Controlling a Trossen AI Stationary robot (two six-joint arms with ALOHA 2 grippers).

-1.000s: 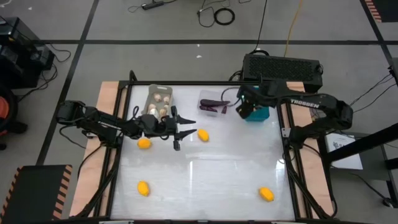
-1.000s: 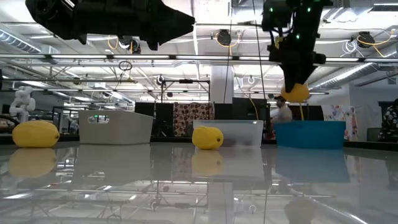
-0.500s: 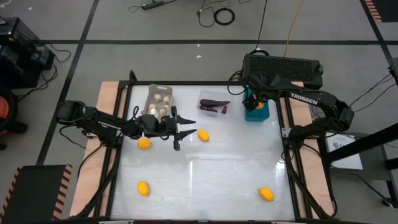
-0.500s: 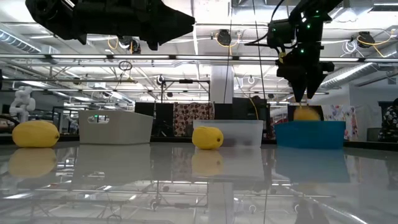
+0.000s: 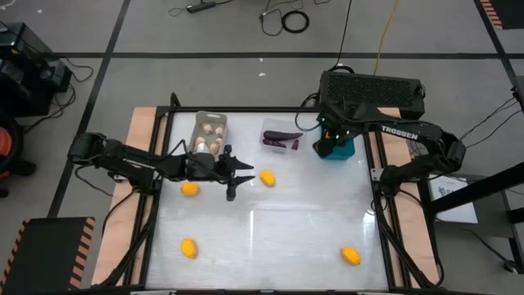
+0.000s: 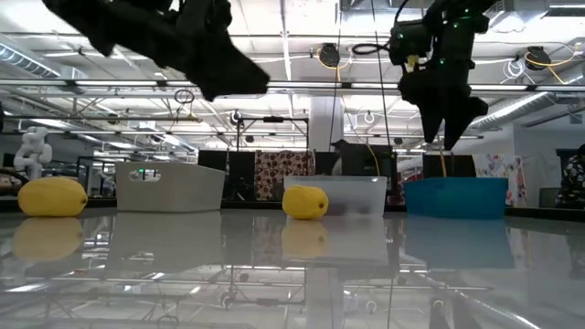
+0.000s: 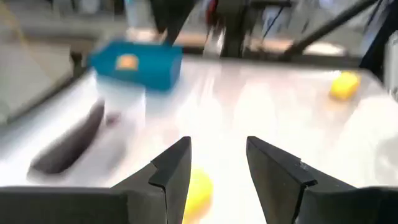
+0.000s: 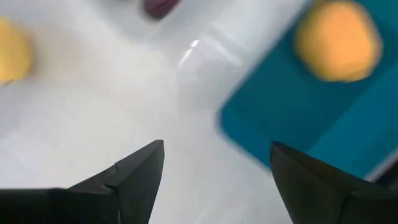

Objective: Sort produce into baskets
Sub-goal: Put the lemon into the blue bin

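My left gripper (image 5: 241, 177) is open, slanting down just left of a yellow fruit (image 5: 267, 177), which lies on the table and shows between the fingers in the left wrist view (image 7: 198, 190). My right gripper (image 5: 327, 142) is open and empty above the teal bin (image 5: 339, 149); an orange-yellow fruit (image 8: 337, 40) lies in that bin. The grey bin (image 5: 209, 133) holds whitish bulbs. The clear bin (image 5: 282, 137) holds dark purple pieces. Three more yellow fruits lie on the table, one at the left (image 5: 190, 188), one at the near left (image 5: 189, 247), one at the near right (image 5: 350, 256).
A black vented box (image 5: 372, 88) stands behind the teal bin, beyond the table's far edge. The three bins stand in a row along the far edge. The table's middle and near half hold only the scattered fruits.
My right gripper, which held a yellow fruit above the teal bin, has let it go; the fruit has dropped into the bin and the gripper stays above it, open. My left gripper has tipped its fingers down toward the yellow fruit in front of it.
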